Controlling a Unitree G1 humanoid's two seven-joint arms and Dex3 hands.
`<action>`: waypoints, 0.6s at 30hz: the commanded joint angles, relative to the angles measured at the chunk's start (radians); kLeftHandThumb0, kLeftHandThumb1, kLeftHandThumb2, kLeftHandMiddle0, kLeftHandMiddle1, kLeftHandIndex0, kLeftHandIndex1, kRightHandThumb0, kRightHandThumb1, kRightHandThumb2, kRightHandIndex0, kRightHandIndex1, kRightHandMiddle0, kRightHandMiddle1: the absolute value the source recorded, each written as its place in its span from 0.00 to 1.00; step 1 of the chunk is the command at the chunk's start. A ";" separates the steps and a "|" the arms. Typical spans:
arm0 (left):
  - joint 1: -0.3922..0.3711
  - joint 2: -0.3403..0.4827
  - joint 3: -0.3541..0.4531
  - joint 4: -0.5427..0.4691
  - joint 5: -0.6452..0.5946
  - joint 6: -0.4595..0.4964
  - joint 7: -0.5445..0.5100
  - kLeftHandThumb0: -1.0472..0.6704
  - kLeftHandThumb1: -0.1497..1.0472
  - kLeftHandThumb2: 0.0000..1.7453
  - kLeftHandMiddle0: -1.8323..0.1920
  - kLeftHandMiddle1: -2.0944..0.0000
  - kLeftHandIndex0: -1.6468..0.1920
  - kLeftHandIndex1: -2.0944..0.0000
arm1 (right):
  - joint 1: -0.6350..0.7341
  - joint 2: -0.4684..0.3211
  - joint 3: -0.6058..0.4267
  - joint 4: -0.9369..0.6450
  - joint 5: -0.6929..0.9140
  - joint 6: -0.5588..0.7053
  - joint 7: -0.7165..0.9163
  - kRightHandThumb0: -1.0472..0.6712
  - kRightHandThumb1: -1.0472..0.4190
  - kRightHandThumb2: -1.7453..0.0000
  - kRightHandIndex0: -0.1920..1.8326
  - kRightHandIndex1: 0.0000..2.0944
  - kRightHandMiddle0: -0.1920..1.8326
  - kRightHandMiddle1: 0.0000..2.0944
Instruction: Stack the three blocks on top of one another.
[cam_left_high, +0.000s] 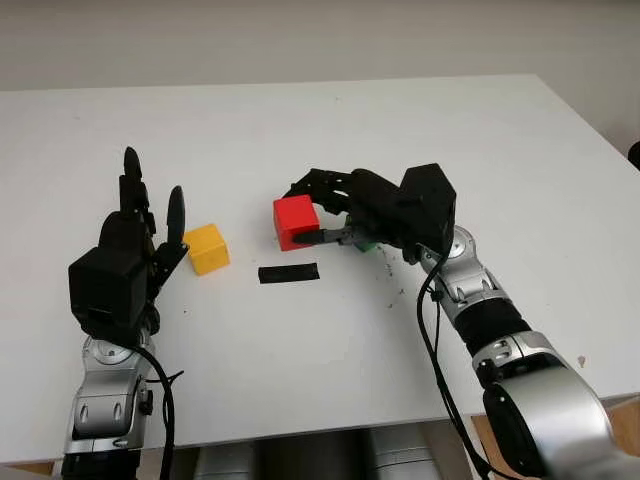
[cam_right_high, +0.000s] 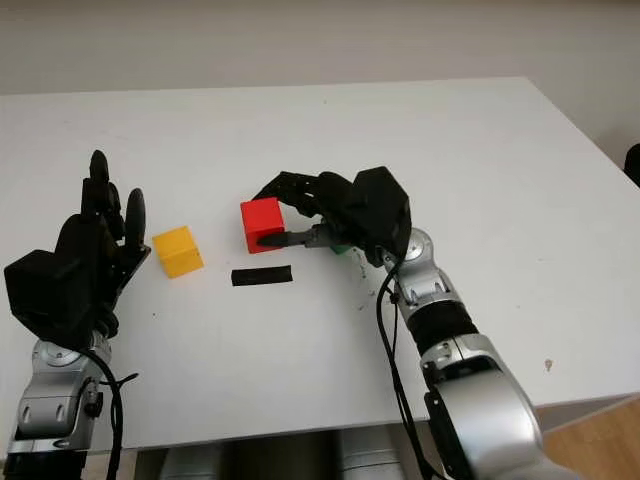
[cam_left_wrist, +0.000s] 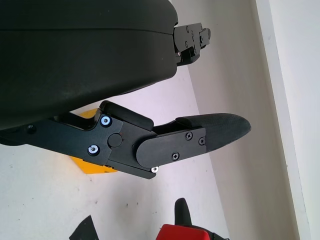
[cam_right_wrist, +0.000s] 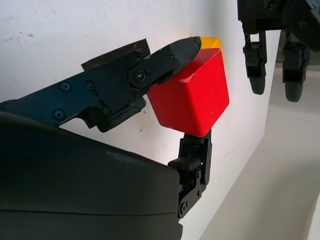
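We've got the red block (cam_left_high: 296, 221) around the middle of the white desk (cam_left_high: 300, 130), pinched by the right hand (cam_left_high: 335, 215), fingers (cam_right_wrist: 165, 57) clamped on its sides. A bit of green block (cam_left_high: 367, 243) peeks out under that hand. The yellow block (cam_left_high: 206, 248) sits left of the red one, with a black strip (cam_left_high: 288, 273) lying nearer. Our left hand (cam_left_high: 140, 245) is open, just left of the yellow block.
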 joint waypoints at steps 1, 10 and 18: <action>0.005 0.001 0.001 -0.015 0.003 -0.003 0.003 0.20 1.00 0.35 0.99 0.97 0.98 0.97 | 0.008 0.014 -0.007 0.007 -0.001 -0.018 -0.011 0.31 0.09 0.97 0.19 0.02 0.28 0.74; 0.004 0.004 0.002 -0.022 0.002 0.002 0.001 0.21 1.00 0.36 0.99 0.98 0.98 0.97 | 0.040 0.023 0.017 0.044 -0.052 -0.108 -0.048 0.32 0.08 0.97 0.18 0.02 0.28 0.74; 0.002 0.005 0.002 -0.023 0.002 0.008 0.000 0.20 1.00 0.36 0.99 0.98 0.98 0.98 | 0.048 0.025 0.029 0.081 -0.090 -0.158 -0.068 0.32 0.08 0.97 0.18 0.02 0.28 0.74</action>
